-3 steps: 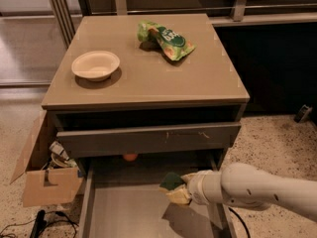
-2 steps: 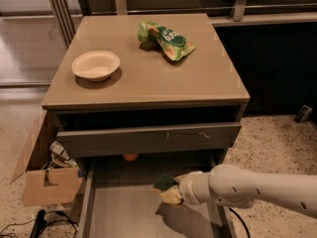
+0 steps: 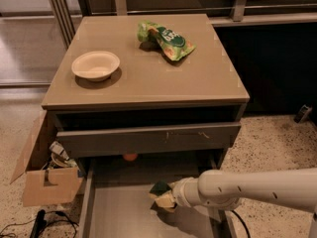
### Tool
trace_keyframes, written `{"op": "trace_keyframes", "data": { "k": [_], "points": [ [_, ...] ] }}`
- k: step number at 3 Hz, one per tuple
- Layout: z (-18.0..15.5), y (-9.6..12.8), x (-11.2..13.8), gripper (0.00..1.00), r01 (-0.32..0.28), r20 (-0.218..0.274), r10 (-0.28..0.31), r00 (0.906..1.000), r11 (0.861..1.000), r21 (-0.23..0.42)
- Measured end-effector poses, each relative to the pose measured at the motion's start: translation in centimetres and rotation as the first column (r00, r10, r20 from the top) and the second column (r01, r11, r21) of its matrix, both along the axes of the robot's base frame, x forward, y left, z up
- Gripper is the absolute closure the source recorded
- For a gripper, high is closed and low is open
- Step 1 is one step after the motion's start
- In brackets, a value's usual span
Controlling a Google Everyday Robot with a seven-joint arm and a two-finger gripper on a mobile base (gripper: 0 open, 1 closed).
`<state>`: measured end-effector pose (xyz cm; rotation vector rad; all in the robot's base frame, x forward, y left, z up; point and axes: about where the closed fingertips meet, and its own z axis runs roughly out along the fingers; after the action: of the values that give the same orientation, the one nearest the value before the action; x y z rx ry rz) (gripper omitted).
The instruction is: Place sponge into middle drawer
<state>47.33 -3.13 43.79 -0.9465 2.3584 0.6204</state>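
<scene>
The sponge (image 3: pixel 161 194), yellow foam with a dark green layer, is held at the tip of my white arm. My gripper (image 3: pixel 170 197) is shut on it and reaches in from the right. It holds the sponge just above the grey floor of the open drawer (image 3: pixel 121 213), near the middle of the drawer. The drawer is pulled out toward the camera, with a thin grey side wall (image 3: pixel 85 208) on the left. A shadow lies on the floor under the sponge.
A grey drawer front panel (image 3: pixel 148 139) sits shut above the open drawer. On the cabinet top stand a cream bowl (image 3: pixel 95 65) and a green snack bag (image 3: pixel 166 38). A small orange object (image 3: pixel 130 157) lies at the drawer's back. An open cardboard box (image 3: pixel 47 182) stands at the left.
My arm has moved left with the sponge, further over the middle of the open drawer. Nothing else has moved.
</scene>
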Motion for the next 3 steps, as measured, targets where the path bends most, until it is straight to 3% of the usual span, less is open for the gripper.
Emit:
{"op": "trace_keyframes", "data": {
  "k": [2, 3],
  "points": [
    [-4.8, 1.2, 1.5, 1.0, 0.022, -0.02, -0.022, 0.9996, 1.0, -0.019],
    [-5.6, 1.3, 1.7, 1.0, 0.026, -0.017, -0.026, 0.9995, 0.999, -0.02]
  ]
}}
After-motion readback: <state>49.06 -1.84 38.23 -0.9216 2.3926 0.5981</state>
